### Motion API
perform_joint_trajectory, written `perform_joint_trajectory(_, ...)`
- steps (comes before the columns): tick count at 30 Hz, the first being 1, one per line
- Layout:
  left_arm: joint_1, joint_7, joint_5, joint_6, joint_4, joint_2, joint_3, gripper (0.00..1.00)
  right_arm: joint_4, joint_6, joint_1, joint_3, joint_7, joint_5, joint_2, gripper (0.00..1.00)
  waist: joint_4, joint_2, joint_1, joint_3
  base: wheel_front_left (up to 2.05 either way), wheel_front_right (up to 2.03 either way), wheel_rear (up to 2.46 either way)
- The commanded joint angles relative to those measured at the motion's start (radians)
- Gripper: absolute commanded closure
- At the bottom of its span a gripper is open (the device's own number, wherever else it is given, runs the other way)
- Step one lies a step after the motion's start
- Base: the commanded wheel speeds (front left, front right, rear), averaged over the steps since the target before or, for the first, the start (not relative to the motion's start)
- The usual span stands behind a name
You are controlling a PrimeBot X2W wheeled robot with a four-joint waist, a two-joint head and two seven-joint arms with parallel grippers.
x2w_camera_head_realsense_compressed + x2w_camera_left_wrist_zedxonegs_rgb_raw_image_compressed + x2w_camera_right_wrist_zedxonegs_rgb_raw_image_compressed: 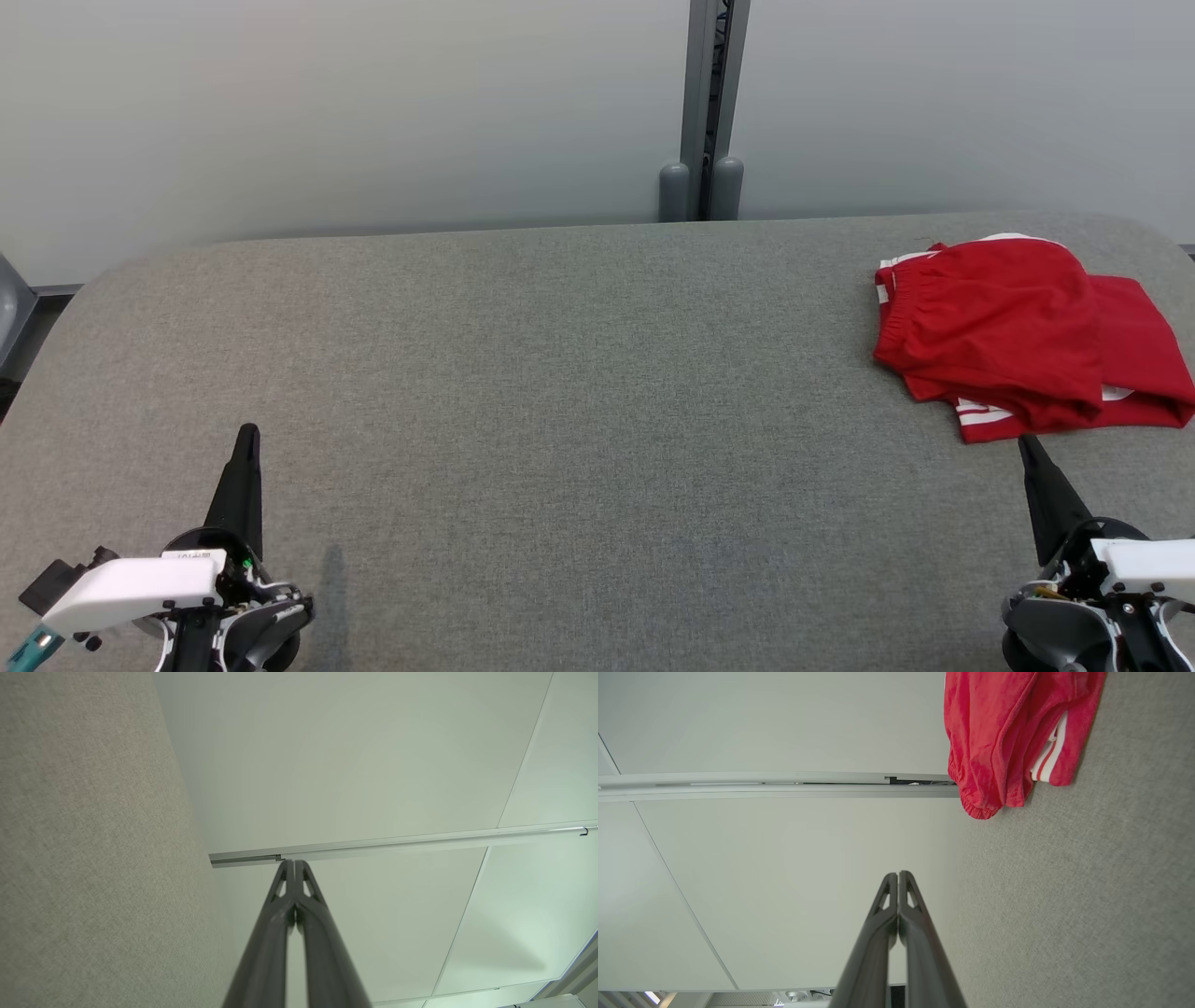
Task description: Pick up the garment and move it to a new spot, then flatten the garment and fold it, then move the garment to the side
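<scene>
Red, white-striped cloth garment (pixel 1008 327) sits far right on the grey fabric-covered table (pixel 560 373) before a pale wall (pixel 327 112), loosely folded. Left gripper (pixel 247 434) and right gripper (pixel 1025 441) are both clenched, empty.

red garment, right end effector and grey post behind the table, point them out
red garment (pixel 994 322), head view, on the top folded red layer
right end effector (pixel 1028 448), head view, at its closed fingertips
grey post (pixel 707 93), head view, on the upright shaft
</scene>
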State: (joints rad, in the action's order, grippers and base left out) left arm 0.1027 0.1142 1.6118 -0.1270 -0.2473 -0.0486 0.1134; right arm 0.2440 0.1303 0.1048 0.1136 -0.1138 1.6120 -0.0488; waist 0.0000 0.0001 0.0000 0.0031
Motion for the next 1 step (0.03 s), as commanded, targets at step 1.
perform_joint_trajectory(1,0.012,0.004,0.002,-0.008,0.003,-0.002,0.004,1.00,0.003,0.001,0.008,0.002,-0.001,0.003,-0.003,1.00,0.000,-0.0001,0.0000,0.000,0.00,0.00,0.00)
